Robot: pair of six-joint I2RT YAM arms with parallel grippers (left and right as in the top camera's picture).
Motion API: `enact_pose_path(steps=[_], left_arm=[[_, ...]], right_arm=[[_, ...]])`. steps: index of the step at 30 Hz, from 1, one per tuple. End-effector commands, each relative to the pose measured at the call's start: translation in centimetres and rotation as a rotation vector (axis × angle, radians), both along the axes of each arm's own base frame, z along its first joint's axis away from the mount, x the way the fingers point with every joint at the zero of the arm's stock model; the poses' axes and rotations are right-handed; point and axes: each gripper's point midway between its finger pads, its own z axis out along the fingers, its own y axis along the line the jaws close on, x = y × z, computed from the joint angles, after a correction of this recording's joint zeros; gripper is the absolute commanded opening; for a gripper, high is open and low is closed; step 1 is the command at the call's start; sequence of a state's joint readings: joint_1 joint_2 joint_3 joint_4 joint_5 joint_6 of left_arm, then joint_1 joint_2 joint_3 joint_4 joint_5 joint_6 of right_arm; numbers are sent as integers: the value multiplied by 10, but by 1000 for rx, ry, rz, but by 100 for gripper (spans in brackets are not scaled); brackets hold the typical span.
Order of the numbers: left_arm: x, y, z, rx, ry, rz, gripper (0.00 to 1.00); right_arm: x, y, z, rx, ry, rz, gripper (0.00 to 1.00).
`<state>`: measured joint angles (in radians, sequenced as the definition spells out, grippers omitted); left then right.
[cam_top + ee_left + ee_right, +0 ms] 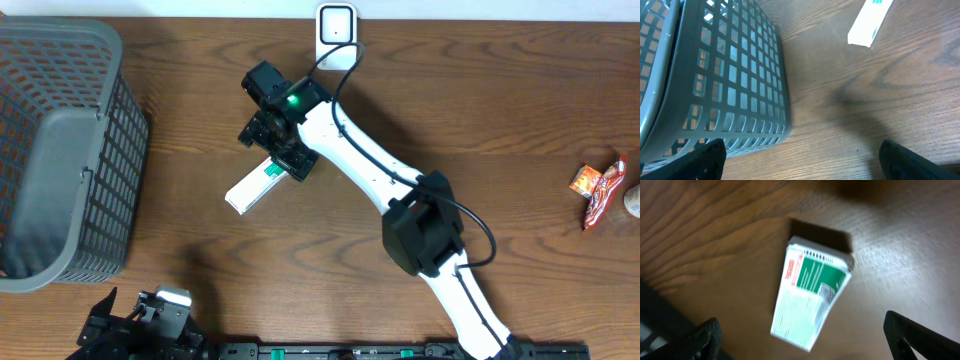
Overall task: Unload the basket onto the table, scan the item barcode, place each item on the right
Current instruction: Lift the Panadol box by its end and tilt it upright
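The item is a white box with a green label (252,186), lying flat on the wooden table. It also appears in the right wrist view (807,297) and at the top of the left wrist view (870,21). Its barcode cannot be made out. My right gripper (288,158) hovers over the box's upper right end, open, with the box below and between its fingers (807,340) but not touching them. My left gripper (132,318) is open near the table's front edge (800,162), holding nothing. A white scanner (337,28) stands at the far edge.
A grey mesh basket (60,150) fills the left side, close beside my left gripper (730,75). Two snack packets (598,188) lie at the far right. The right arm (400,190) stretches diagonally across the table's middle.
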<state>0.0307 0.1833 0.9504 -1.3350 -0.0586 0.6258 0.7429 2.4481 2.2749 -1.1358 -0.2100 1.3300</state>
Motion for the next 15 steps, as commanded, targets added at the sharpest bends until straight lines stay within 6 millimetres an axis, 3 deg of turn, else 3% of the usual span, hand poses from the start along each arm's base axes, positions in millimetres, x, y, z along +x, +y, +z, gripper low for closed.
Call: enact_pose_path(steps=[1, 9, 15], left_arm=[[0, 0, 1, 5, -3, -1, 98], [0, 0, 1, 5, -3, -1, 98], [0, 0, 1, 5, -3, -1, 98]], right_arm=[[4, 6, -12, 12, 15, -17, 99], [7, 4, -14, -2, -13, 22, 99], [3, 4, -30, -16, 28, -3, 99]])
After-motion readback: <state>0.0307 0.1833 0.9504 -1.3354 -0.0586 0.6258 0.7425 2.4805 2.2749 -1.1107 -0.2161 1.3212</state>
